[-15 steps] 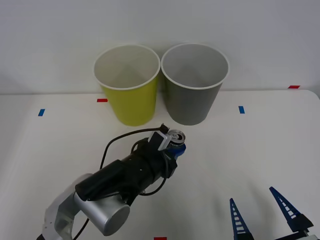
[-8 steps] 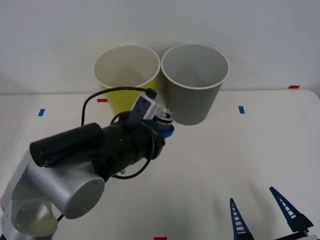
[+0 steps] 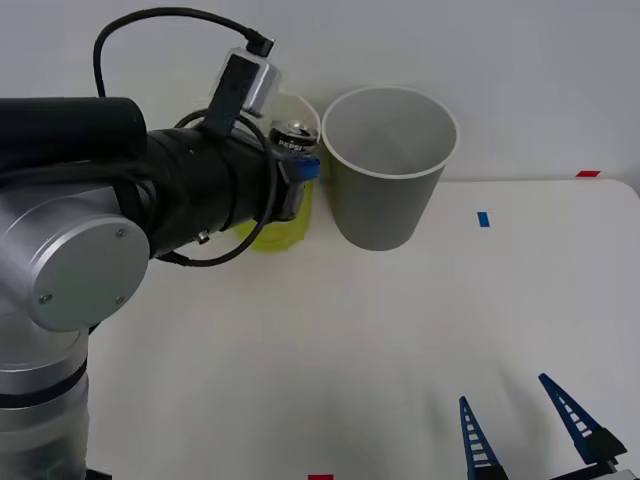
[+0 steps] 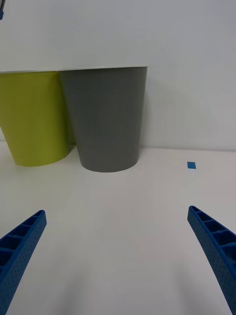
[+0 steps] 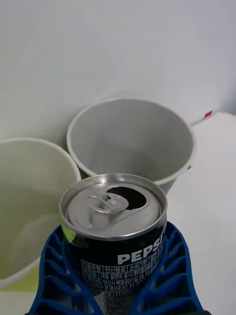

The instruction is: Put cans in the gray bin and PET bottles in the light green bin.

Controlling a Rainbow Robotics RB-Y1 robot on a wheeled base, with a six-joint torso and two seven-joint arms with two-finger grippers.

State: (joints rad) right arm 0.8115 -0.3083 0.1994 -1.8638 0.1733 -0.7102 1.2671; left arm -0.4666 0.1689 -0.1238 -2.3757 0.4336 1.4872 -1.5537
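Aloft, the left gripper [image 5: 115,290] was pictured with its blue ribbed fingers [image 5: 169,275] clamped around the lower body of the can [image 5: 114,224], which was held upright with its opened silver top and pull tab uppermost. The can was carried above rim height, apparently so it could be released from overhead instead of being tipped in. In the front view it was seen just beside the white rim of the gray bin [image 3: 385,200], on the light green bin's [image 3: 275,232] side, not yet over the gray opening. A short move toward the gray bin was judged to be needed before any release. Both bins were stood side by side at the far edge of the white table [image 3: 400,330], touching or nearly so. The right gripper [image 3: 535,435] was parked low near the robot, its fingers spread and empty.
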